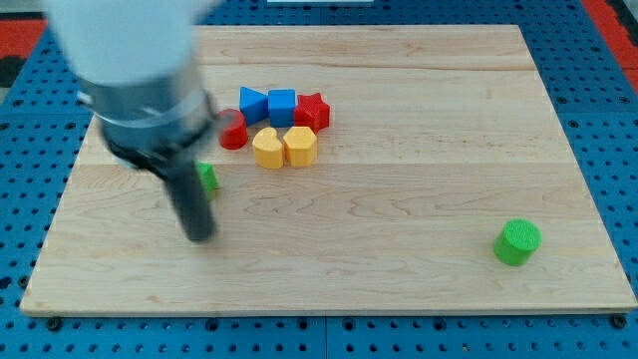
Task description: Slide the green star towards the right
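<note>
The green star (207, 178) lies at the left of the wooden board (399, 199), mostly hidden behind my rod, so only a small green part shows. My tip (200, 235) rests on the board just below the star, slightly toward the view's left of it. The rod is blurred.
A cluster sits at the top centre: a red round block (233, 133), a blue triangle (252, 104), a blue cube (282, 106), a red star (313, 111), a yellow heart (266, 148) and a yellow hexagon (300, 146). A green cylinder (517, 242) stands at the lower right.
</note>
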